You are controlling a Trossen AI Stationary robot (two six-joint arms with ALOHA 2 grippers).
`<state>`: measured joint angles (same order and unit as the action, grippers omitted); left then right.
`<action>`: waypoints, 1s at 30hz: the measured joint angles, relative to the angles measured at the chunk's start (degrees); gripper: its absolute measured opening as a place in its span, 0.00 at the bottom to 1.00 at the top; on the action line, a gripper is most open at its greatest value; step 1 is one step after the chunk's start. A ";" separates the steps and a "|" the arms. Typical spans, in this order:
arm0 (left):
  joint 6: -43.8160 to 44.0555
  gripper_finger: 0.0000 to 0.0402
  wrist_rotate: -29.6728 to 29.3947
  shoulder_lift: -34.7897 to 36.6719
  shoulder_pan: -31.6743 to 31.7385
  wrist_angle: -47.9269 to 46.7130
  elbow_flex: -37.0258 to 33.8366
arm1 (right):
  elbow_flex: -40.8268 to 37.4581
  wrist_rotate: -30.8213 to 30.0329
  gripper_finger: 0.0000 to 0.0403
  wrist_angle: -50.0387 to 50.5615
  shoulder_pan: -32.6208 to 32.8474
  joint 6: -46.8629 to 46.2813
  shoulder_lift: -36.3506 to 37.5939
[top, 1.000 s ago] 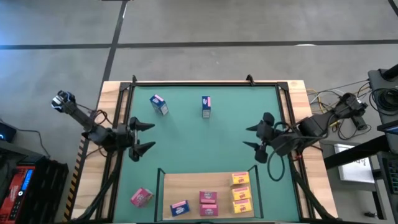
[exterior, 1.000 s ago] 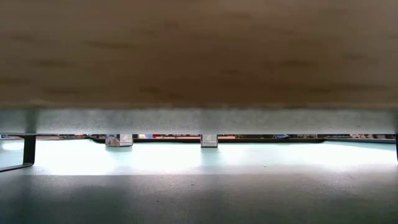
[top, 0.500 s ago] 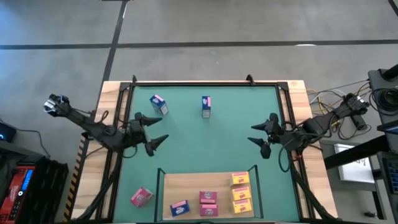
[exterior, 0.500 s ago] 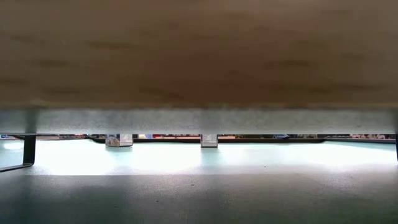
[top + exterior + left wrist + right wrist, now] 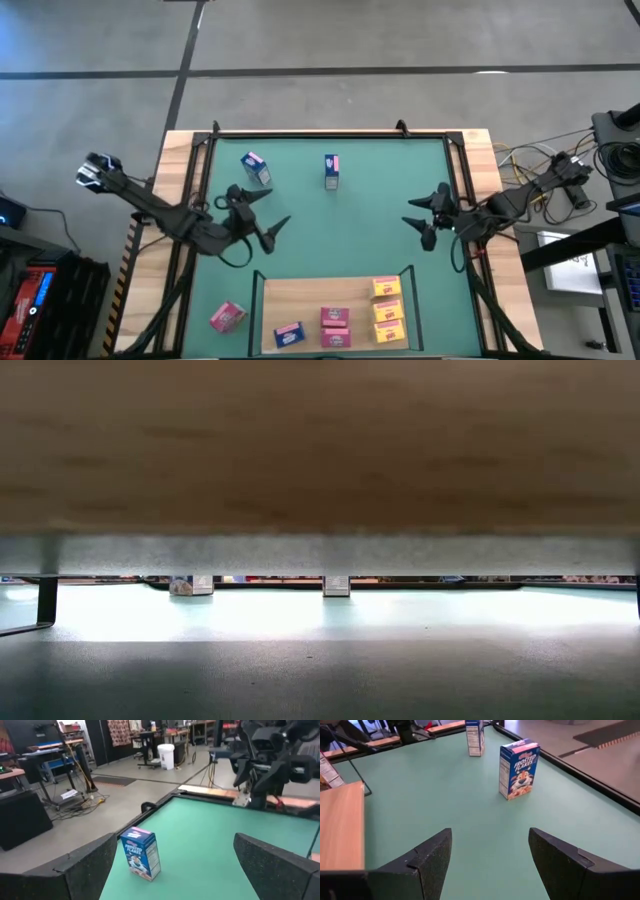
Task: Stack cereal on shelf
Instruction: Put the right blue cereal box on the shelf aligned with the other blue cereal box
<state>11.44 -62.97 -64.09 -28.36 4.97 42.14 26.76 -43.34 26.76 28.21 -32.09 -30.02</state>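
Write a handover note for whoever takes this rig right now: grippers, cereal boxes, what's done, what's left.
Left gripper: open, empty, over the green mat, close to the left Frosted Flakes box.
Right gripper: open, empty, over the mat's right side.
Done: on the shelf sit three yellow boxes, two pink boxes and one blue box.
Left: both Frosted Flakes boxes stand at the mat's far side, the second Frosted Flakes box near the middle; a loose pink box lies on the mat left of the shelf.
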 joint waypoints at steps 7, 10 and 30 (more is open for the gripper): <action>0.09 0.96 0.55 -6.63 0.02 -6.23 7.13 | -6.92 -0.33 0.62 -10.18 0.00 3.11 1.54; 1.66 0.96 0.64 -8.92 0.49 -8.73 9.52 | -9.77 -0.31 0.62 -14.49 0.00 4.01 1.55; 15.20 0.96 29.38 -17.17 25.35 -9.65 14.25 | -14.93 0.01 0.64 -18.16 0.00 2.22 1.50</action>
<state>26.65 -33.59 -81.26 -3.01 -4.69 56.40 11.84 -43.33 8.60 28.21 -29.87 -28.51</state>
